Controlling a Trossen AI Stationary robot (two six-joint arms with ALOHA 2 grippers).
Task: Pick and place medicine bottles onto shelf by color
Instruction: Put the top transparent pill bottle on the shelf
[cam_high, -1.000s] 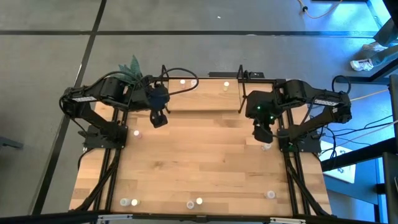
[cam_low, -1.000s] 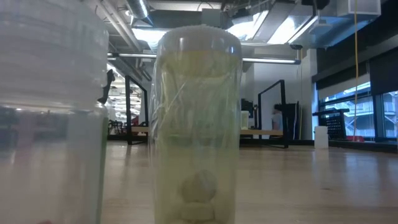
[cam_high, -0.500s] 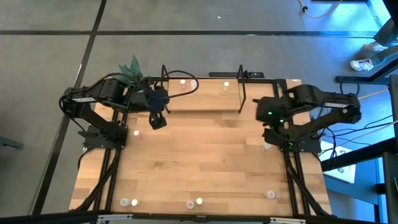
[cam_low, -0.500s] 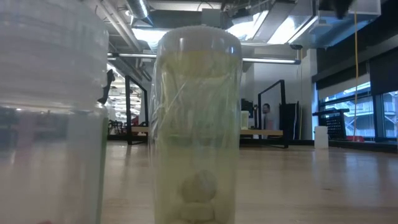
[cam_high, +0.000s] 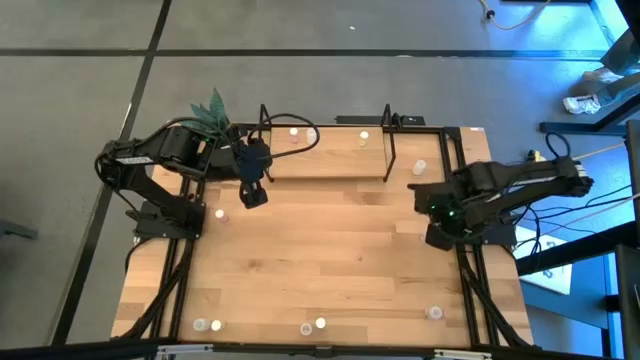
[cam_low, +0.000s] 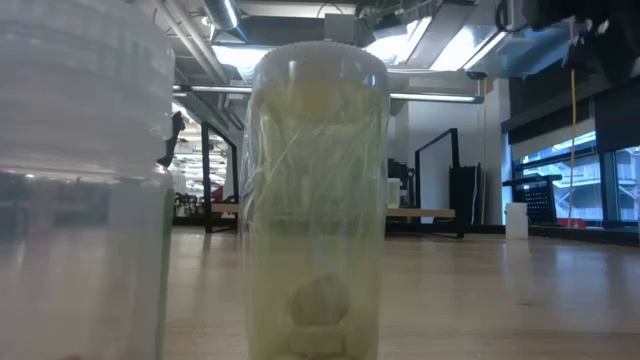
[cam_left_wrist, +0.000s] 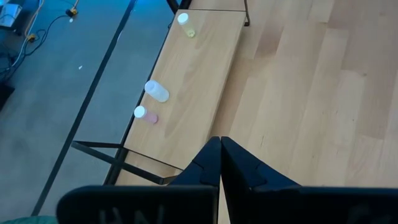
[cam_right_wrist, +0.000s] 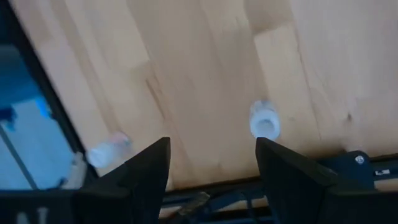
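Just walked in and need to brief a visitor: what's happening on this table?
Two arms are sorting tiny medicine bottles onto the shelf at the table's far edge. The left hand is shut and empty beside the shelf, where three bottles stand. The right hand is open and empty over a white bottle near the table's right edge.

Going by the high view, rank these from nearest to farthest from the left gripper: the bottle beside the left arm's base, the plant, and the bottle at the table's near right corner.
From the left gripper:
1. Bottle beside the left arm's base, on the table just left of the gripper.
2. Plant, behind the left arm at the table's far left.
3. Bottle at the near right corner, clearly farthest.
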